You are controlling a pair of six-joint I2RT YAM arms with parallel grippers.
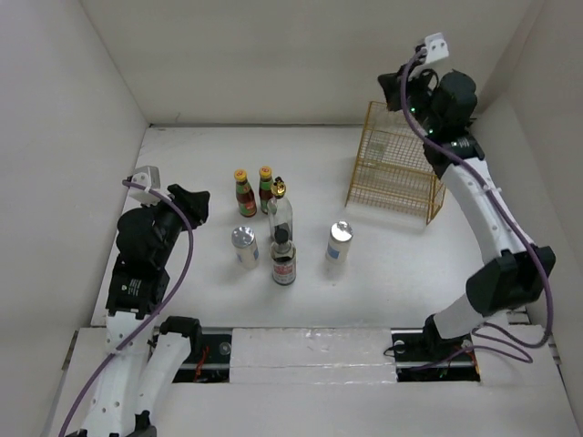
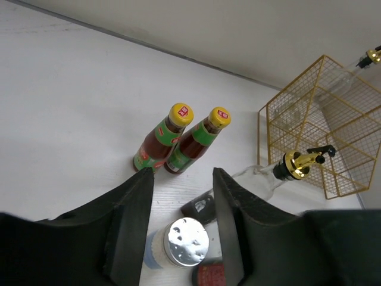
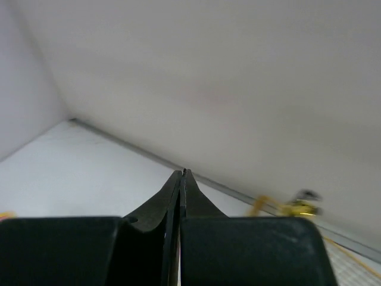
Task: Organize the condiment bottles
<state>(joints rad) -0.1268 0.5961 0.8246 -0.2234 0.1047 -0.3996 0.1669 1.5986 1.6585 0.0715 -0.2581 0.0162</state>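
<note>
Two red-sauce bottles with yellow caps (image 1: 253,191) stand side by side left of centre; they also show in the left wrist view (image 2: 178,140). A tall clear gold-topped bottle (image 1: 281,214) stands just right of them. A dark black-capped jar (image 1: 284,264) stands in front of it. One white silver-lidded shaker (image 1: 244,247) is left of the jar, another (image 1: 339,241) to its right. A second clear gold-topped bottle (image 2: 336,86) shows inside the basket. My left gripper (image 1: 196,205) is open and empty, its jaws in the air left of the near shaker (image 2: 187,241). My right gripper (image 1: 398,91) is shut and empty, high above the basket.
A yellow wire basket (image 1: 393,166) stands at the back right near the rear wall, also seen in the left wrist view (image 2: 324,128). White walls enclose the table on the left, back and right. The right wrist view shows the back wall and a blurred gold top (image 3: 297,208).
</note>
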